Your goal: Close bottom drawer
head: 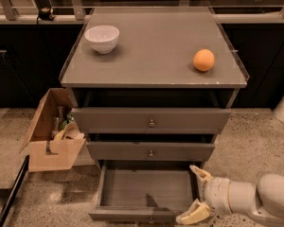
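The bottom drawer (146, 188) is the lowest of three grey-brown drawers and stands pulled out and empty, its front edge at the bottom of the view. The middle drawer (150, 151) and top drawer (151, 121) above it sit further in, each with a small round knob. My gripper (193, 193) comes in from the lower right on a white arm. Its two yellowish fingers are spread open, one at the drawer's right side wall (200, 172), the other by the front right corner (193, 213). It holds nothing.
A white bowl (102, 38) and an orange (203, 59) sit on the cabinet top (154, 56). An open cardboard box (52, 131) with items in it stands on the speckled floor to the cabinet's left. Dark counters run behind.
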Available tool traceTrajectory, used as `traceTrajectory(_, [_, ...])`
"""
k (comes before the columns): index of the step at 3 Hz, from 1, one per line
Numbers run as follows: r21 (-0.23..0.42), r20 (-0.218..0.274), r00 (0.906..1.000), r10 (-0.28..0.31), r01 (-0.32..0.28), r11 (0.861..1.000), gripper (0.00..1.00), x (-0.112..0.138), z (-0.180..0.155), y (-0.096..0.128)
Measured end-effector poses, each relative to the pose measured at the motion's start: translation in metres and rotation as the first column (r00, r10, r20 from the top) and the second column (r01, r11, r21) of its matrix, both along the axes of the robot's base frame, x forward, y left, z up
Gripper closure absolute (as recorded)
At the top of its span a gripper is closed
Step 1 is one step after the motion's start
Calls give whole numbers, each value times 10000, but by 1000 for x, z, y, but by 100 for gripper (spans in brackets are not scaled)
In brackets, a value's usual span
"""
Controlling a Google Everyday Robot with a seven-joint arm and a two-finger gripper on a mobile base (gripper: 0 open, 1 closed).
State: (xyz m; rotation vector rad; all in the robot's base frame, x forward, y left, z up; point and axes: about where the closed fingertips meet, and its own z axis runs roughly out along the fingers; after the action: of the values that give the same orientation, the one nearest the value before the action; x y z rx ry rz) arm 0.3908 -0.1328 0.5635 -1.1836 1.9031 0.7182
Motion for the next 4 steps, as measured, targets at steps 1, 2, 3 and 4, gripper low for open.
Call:
traceTrajectory(1, [-422, 289, 9975, -646, 658, 9969, 26, 15, -7, -11])
traceTrajectory(2, [-422, 289, 9975, -646, 658, 9969, 49, 15, -7, -11])
traceTrajectory(3, [-422, 289, 9975, -645, 657, 9969, 80, 15, -7, -11])
traceTrajectory(4, [-422, 289, 9975, -645, 657, 9969, 100, 15, -7, -11])
